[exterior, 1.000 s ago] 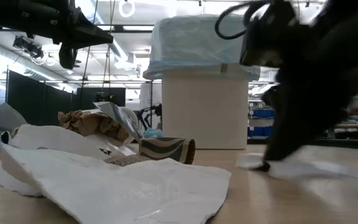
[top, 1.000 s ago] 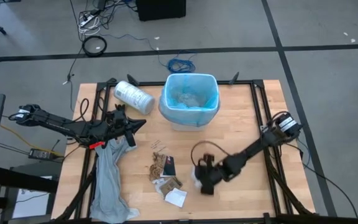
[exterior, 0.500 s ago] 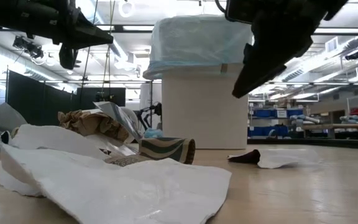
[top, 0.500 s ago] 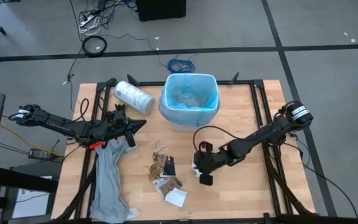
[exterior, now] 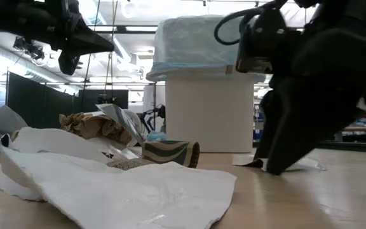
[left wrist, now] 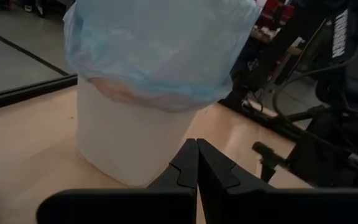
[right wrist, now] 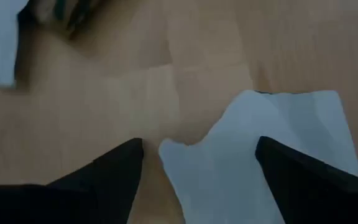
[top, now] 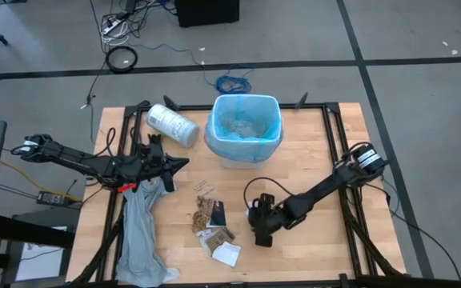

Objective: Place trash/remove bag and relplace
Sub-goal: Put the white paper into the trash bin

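Observation:
The white bin [top: 242,158] stands at the far middle of the table, lined with the light-blue bag [top: 245,120], its rim folded over the bin's edge. Trash lies near the table's middle: brown wrappers [top: 204,214], a black-and-white packet [top: 218,213] and a white paper [top: 227,254]. My right gripper [right wrist: 197,149] is open and slants down over another white paper [right wrist: 253,143] lying flat on the wood, one finger over it and the other over bare wood. My left gripper [left wrist: 197,146] is shut on nothing, held in the air to the left of the bin and pointing at it. My right gripper's open fingers [right wrist: 120,165] come down slanting from the table's right onto the flat white paper [exterior: 297,165]. Whether they touch it I cannot tell.
A long limp grey plastic sheet [top: 140,236] lies along the table's left side under my left arm. A white printed roll [top: 172,125] lies at the far left. Bare wood [top: 318,248] shows near the front right.
My right gripper has risen off the white paper, leaving it flat on the table, then come back down over it toward the near edge and opened. My left gripper has tipped slightly downward where it is.

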